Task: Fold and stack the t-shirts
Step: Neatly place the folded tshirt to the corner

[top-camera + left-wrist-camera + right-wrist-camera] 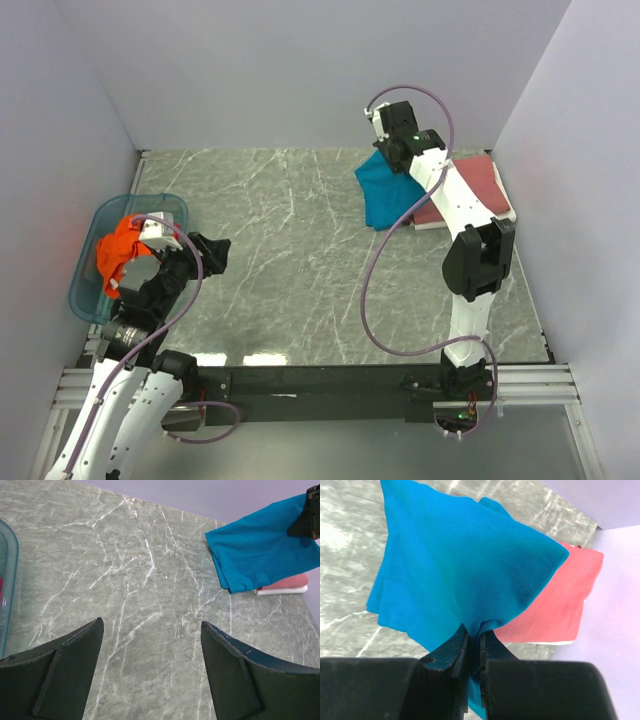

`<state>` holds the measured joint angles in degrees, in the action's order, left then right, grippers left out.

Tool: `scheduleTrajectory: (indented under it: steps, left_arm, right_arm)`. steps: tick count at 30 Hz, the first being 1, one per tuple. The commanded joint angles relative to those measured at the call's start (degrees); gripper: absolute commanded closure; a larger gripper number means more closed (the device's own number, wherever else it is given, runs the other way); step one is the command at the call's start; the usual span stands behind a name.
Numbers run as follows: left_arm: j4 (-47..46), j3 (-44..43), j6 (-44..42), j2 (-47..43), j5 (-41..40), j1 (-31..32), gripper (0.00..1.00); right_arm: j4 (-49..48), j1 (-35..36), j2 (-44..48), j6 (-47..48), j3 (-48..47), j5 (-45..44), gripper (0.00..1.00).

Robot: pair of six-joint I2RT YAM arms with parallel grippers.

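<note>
Right tool (pixel 471 642) clenched on the soft teal t-shirt (pixel 460 565), which hangs in a peak over the flat-folded red t-shirt (pixel 560 605) at the far-right edge of the veined surface (pixel 290 260). Left tool (pixel 151 625) released. Orange t-shirt (pixel 120 248) crumpled in the tub (pixel 85 300).

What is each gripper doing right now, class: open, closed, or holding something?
Left gripper: open, holding nothing.
Right gripper: closed, pinching a fold of the teal t-shirt.

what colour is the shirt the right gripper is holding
Teal blue. The t-shirt pinched by the right gripper shows best in the right wrist view.
</note>
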<state>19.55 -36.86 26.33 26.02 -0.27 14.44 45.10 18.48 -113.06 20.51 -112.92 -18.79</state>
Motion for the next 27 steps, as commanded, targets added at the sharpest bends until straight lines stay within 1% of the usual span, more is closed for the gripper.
scheduleTrajectory:
  steps: [1,9,27]
  left_arm:
    - [-2.41,0.04,-0.93,-0.18,1.06,-0.11,0.16]
    - [-2.41,0.04,-0.93,-0.27,1.24,-0.11,0.16]
    - [-2.50,0.12,-1.10,0.17,1.59,-0.11,0.16]
  right_arm:
    - [-1.95,-1.17,3.37,1.72,-1.69,-2.22,1.00]
    - [-2.04,-3.62,5.30,3.22,-0.63,-2.49,1.00]
    - [-2.04,-6.70,10.22,4.80,0.69,-1.17,1.00]
